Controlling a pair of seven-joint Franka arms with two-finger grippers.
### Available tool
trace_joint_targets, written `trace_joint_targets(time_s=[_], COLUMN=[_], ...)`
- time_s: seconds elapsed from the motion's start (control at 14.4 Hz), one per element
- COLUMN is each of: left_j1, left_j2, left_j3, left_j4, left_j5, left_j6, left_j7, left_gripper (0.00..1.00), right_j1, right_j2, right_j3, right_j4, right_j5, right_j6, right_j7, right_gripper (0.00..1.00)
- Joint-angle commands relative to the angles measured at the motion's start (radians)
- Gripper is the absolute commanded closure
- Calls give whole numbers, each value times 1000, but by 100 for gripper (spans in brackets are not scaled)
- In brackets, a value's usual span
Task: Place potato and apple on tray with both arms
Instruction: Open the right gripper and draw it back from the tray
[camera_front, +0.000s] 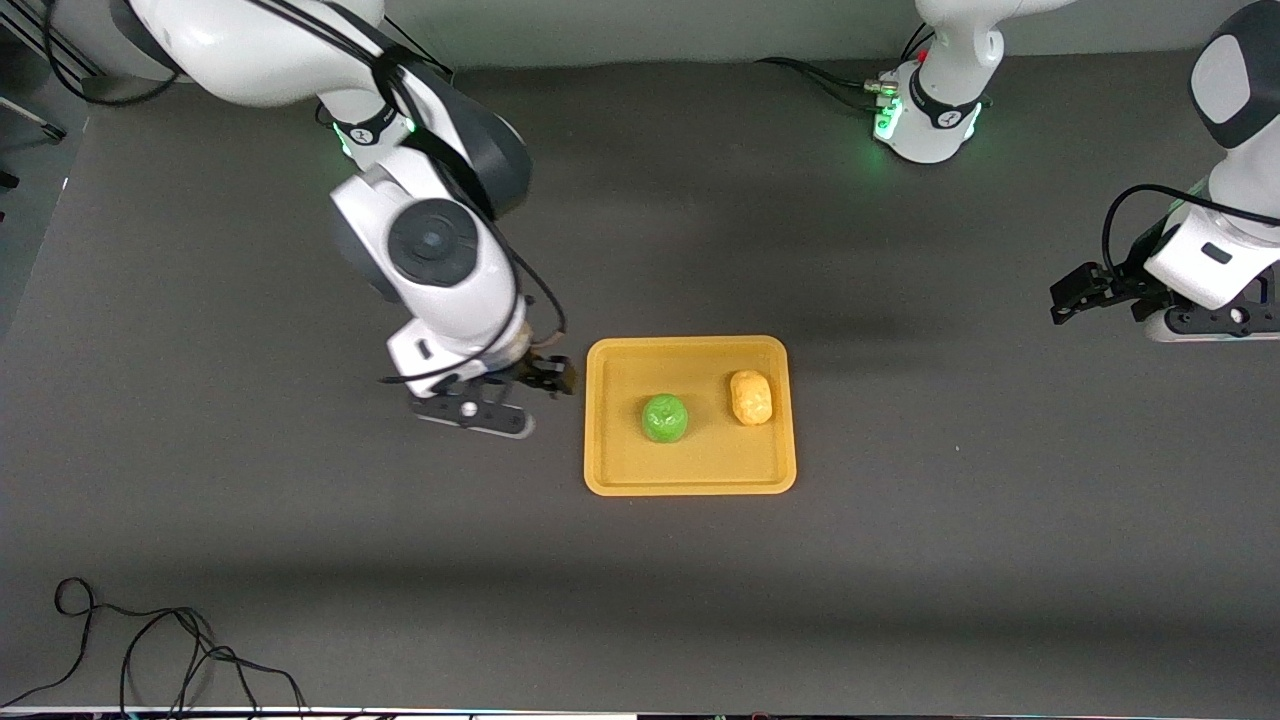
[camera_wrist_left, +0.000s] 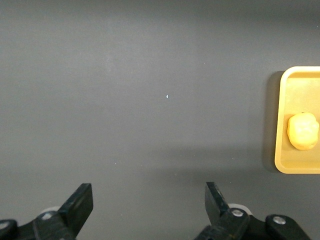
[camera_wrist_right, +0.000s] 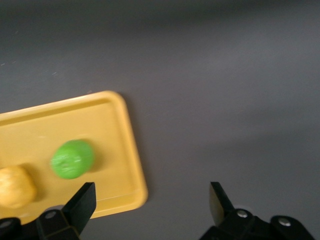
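Note:
The mustard-yellow tray (camera_front: 690, 472) lies mid-table. The green apple (camera_front: 664, 417) and the yellow-tan potato (camera_front: 751, 397) both rest on it, apart from each other, the potato toward the left arm's end. My right gripper (camera_front: 548, 377) is open and empty, just off the tray's edge toward the right arm's end. The right wrist view shows its open gripper (camera_wrist_right: 150, 202), the tray (camera_wrist_right: 60, 120), the apple (camera_wrist_right: 72, 159) and the potato (camera_wrist_right: 15, 186). My left gripper (camera_front: 1075, 297) is open and empty over bare table at the left arm's end. The left wrist view shows its open gripper (camera_wrist_left: 149, 199), the tray (camera_wrist_left: 281, 125) and the potato (camera_wrist_left: 303, 131).
The table is a dark grey mat. A loose black cable (camera_front: 150, 650) lies near the table's front edge at the right arm's end. The left arm's green-lit base (camera_front: 930, 115) stands at the edge farthest from the front camera.

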Motion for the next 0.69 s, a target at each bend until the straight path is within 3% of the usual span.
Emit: trace_joint_targets(time_s=[0.0, 0.07, 0.28, 0.49, 0.62], left_j1=[-5, -4, -5, -1, -2], left_j2=[-14, -14, -13, -13, -11], left_j3=[3, 3, 3, 3, 3], left_j4=[-21, -19, -21, -21, -21], left_j5=[-2, -2, -2, -2, -2], left_j6=[15, 16, 18, 16, 18], left_j7=[16, 16, 16, 18, 18], left_gripper=[0, 0, 0, 0, 0], right_j1=[-11, -8, -6, -6, -6], right_j2=[-181, -227, -386, -486, -519], right_j3=[-233, -322, -468, -546, -565], right_j4=[-135, -166, -317, -407, -434], right_j5=[231, 311, 332, 329, 327], right_j6=[16, 15, 26, 29, 29], right_j7=[-283, -386, -602, -693, -718], right_gripper=[0, 0, 0, 0, 0])
